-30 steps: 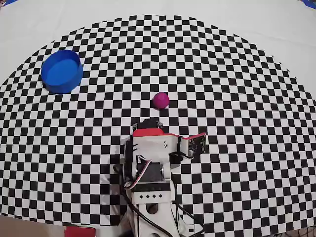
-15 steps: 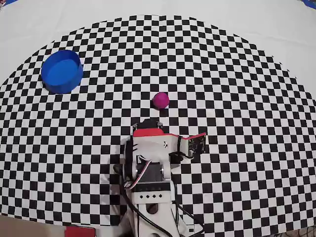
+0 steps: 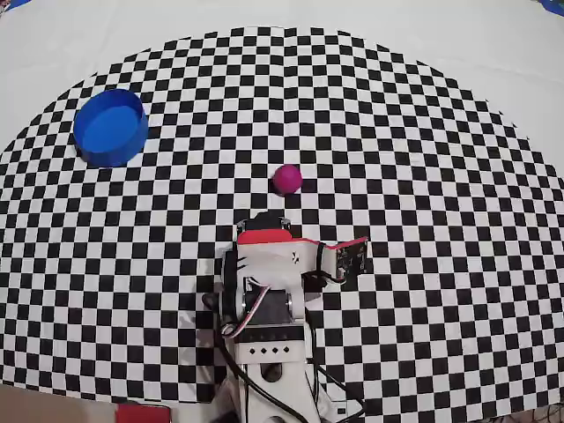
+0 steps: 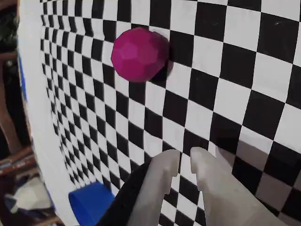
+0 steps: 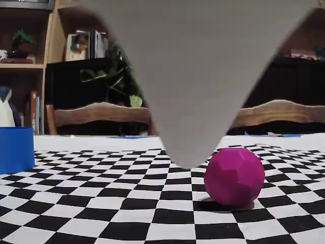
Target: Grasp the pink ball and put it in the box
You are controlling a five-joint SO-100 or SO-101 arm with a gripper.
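Checkerboard tabletop (image 3: 423,132), shelves and chair backs behind in the fixed view. End effector (image 4: 185,162) fingertips nearly together, narrow gap, nothing held, hovering over the squares. Pink ball (image 4: 140,54) sits on the tabletop just ahead of the fingertips, not touching. Box (image 3: 110,126) is well off to the end effector's left in the overhead view, far from the ball.

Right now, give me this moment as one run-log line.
phase: approach | claw: nearly closed, empty, short of pink ball | ball: resting on checkered mat, free | box: blue, empty, apart from ball | placed: no
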